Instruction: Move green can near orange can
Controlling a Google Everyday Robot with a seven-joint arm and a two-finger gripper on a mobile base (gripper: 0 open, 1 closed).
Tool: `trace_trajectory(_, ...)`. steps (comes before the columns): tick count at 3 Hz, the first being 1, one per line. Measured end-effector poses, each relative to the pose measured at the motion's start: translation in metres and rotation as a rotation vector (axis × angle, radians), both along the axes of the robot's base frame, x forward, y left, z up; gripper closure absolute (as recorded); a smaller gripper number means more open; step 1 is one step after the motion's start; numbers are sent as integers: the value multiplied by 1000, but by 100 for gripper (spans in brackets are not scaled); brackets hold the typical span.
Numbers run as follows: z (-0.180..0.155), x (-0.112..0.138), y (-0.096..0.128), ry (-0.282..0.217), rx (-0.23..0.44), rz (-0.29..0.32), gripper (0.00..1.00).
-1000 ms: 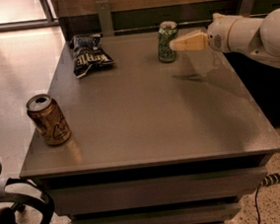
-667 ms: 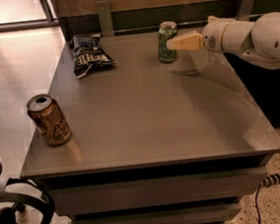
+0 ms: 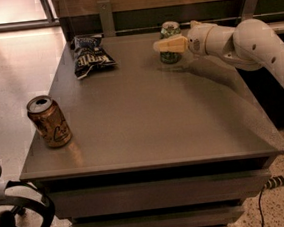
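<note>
The green can (image 3: 169,30) stands upright at the far side of the grey table (image 3: 157,119), right of centre. My gripper (image 3: 163,44) reaches in from the right on the white arm (image 3: 248,40) and lies across the front of the green can at mid height, hiding its middle. The orange can (image 3: 50,122) stands upright near the table's front left corner, far from the green can.
A dark blue chip bag (image 3: 89,55) lies at the far left of the table. A wall with metal brackets runs behind the table. A black wheeled base (image 3: 16,218) sits on the floor at the lower left. A cable (image 3: 281,180) lies at the lower right.
My gripper has moved left from beside the green can's right side to across its front. The cans and the bag have not moved.
</note>
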State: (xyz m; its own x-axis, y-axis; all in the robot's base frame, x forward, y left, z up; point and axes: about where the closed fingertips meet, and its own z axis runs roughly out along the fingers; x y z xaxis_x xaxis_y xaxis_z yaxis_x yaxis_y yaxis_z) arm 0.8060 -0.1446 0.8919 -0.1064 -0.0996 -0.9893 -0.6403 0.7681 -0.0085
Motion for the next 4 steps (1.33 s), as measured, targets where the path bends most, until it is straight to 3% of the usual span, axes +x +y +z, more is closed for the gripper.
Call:
trace_trajectory(1, -4, 13, 16, -23, 47, 35, 18)
trace_trajectory(4, -6, 14, 25, -21, 50, 46, 87)
